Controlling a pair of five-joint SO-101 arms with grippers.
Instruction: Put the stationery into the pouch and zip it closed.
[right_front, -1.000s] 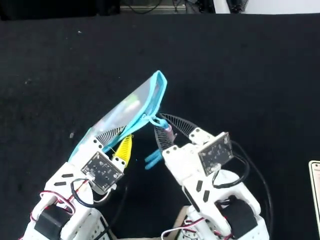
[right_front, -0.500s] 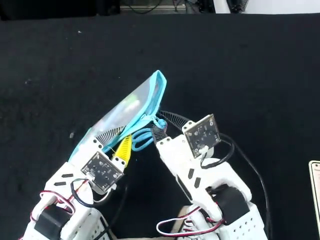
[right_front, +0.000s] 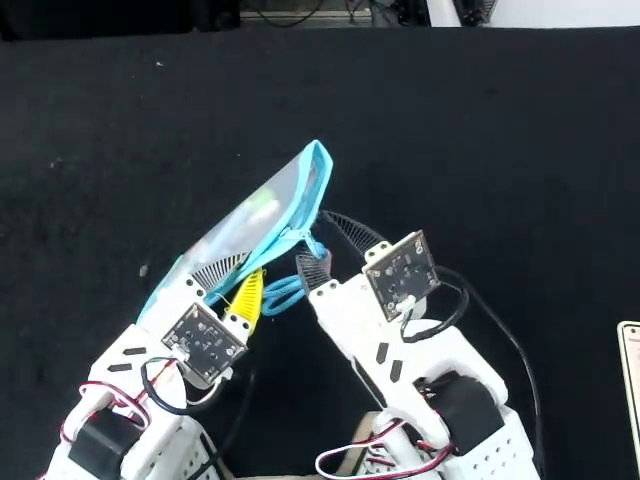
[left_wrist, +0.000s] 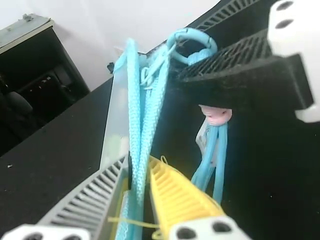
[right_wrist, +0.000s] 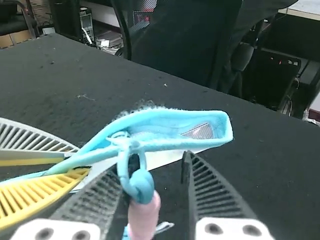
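The light-blue pouch with a clear side is held tilted above the black table. My left gripper is shut on its lower edge, the yellow and grey fingers clamping the blue trim. My right gripper stands open at the pouch's zipper end. A blue cord loop runs from the zipper to a pink bead with blue tassels. This pull lies against the inner face of one black finger, and the other finger stands apart from it.
A white flat object lies at the table's right edge. The black table stretches open behind and to the right of the pouch. An office chair stands beyond the table.
My right arm has swung left toward the pouch, and the blue tassels moved left with it to beside the yellow finger. The left arm and pouch have kept still.
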